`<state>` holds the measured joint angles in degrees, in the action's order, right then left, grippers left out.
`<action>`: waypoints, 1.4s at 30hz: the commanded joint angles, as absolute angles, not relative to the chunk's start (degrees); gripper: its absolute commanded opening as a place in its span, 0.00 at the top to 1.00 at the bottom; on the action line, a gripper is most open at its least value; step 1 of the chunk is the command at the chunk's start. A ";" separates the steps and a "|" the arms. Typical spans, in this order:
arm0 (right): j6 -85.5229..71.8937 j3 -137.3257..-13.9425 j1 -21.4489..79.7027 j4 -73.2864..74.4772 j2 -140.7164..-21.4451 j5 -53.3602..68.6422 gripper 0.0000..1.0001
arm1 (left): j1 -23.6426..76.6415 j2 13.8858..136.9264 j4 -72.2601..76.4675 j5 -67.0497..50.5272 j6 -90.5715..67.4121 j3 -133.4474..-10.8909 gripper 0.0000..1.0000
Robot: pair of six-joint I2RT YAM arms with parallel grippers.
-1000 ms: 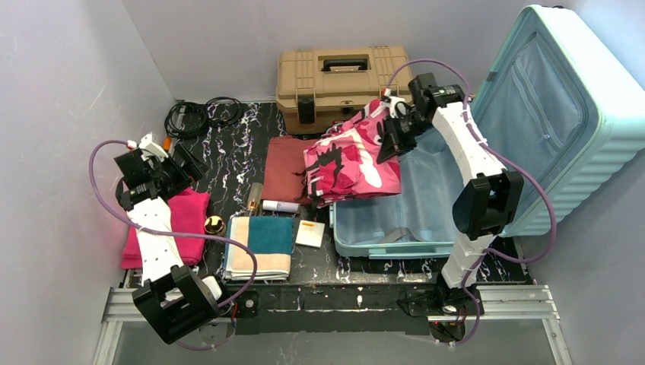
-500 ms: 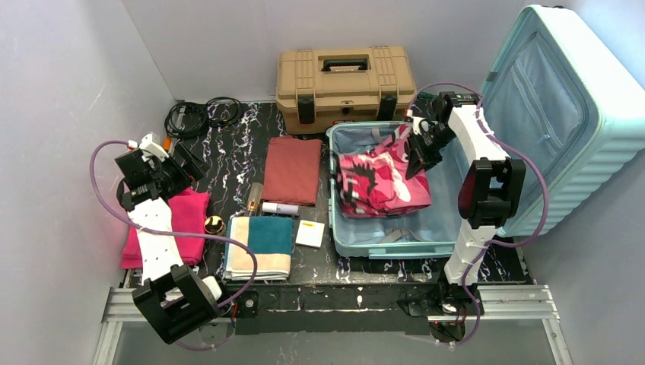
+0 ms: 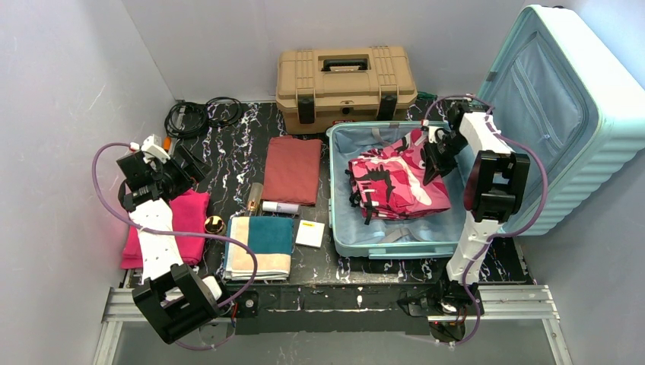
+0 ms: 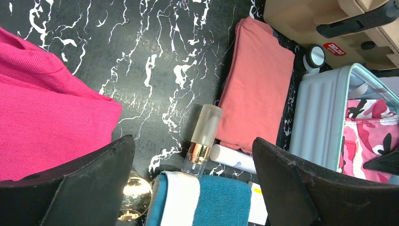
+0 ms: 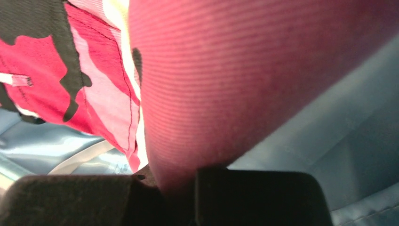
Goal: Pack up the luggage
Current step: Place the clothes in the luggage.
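**Top view, L to R.**

- **Left gripper** (image 3: 190, 163): hovers over the left part of the worktop (image 3: 236, 144). Jaws spread wide, nothing betw. them. The wrist view shows marbled surface and small items below the gap.
- **Pink cloth** (image 3: 182, 220): folded, at the left edge, partly under the left arm.
- **Black cable coil** (image 3: 199, 115): far-left corner.
- **Gold disc** (image 3: 214, 224): just beside the pink cloth, on its right.
- **Teal-and-cream towel** (image 3: 260, 247): folded, at the near edge.
- **Frosted bottle** (image 4: 201, 139): clear cap, gold collar, lying on its side betw. the towel and the rust-red cloth (image 3: 293, 169).
- **White tube** (image 4: 233, 158): also on its side, just right of the bottle.
- **Rust-red cloth**: folded flat, mid-worktop.
- **Small white card** (image 3: 310, 233): right of the towel, just beside the luggage wall.
- **Tan toolbox** (image 3: 346, 80): lid down, centre of the far edge.
- **Luggage** (image 3: 608, 122): right half of the worktop, open. Base lies flat w/ blue lining up. Lid stands tilted back past the right edge.
- **Pink camo garment** (image 3: 392, 182): bunched inside the base, nearer the far wall.
- **Right gripper** (image 3: 435, 156): inside the base at the garment's right end. Jaws closed on a fold of the fabric. The wrist view shows pink cloth pinched in them, w/ lining behind.
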<state>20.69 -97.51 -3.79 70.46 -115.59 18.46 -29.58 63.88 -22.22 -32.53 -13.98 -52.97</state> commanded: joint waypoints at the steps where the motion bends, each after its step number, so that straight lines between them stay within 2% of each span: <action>1: 18.04 -94.49 -5.30 63.32 -111.36 10.68 0.99 | -30.01 63.12 -21.13 -34.71 -14.05 -52.22 0.06; 12: 15.81 -86.92 -5.30 60.60 -106.31 5.91 0.97 | -29.97 63.08 -20.87 -35.42 -14.47 -52.25 0.06; 13: 15.86 -86.79 -5.34 60.63 -105.89 5.63 0.91 | -29.97 63.10 -20.84 -35.58 -14.54 -52.29 0.06; 17: 16.33 -87.60 -5.29 60.88 -104.50 3.81 0.50 | -30.06 62.96 -20.83 -35.84 -14.80 -52.46 0.06; 19: 16.66 -89.67 -5.27 61.47 -104.04 2.91 0.38 | -29.98 62.95 -20.83 -36.04 -14.93 -52.47 0.06; 23: 17.03 -96.87 -5.32 63.88 -103.80 2.33 0.29 | -29.97 62.71 -20.92 -36.38 -15.33 -52.68 0.06; 27: 17.43 -102.60 -5.34 64.83 -102.64 2.58 0.28 | -30.02 62.36 -20.97 -36.46 -15.21 -52.90 0.06; 31: 19.61 -104.76 -4.08 65.08 -100.80 6.62 0.30 | -30.00 62.26 -20.88 -37.05 -15.19 -52.93 0.06; 33: 20.89 -102.85 -2.39 64.42 -99.45 9.95 0.36 | -29.97 62.29 -20.68 -37.54 -15.20 -52.99 0.06; 39: 21.37 -89.23 11.38 54.34 -95.93 11.32 0.87 | -30.02 62.22 -20.14 -38.83 -14.83 -52.90 0.06; 42: 19.41 -83.75 16.03 46.33 -96.60 11.32 0.97 | -29.97 61.97 -20.32 -39.20 -13.99 -52.91 0.06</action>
<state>20.38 -89.47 10.90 56.21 -96.47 9.26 -29.67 63.86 -20.14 -36.80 -15.03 -52.95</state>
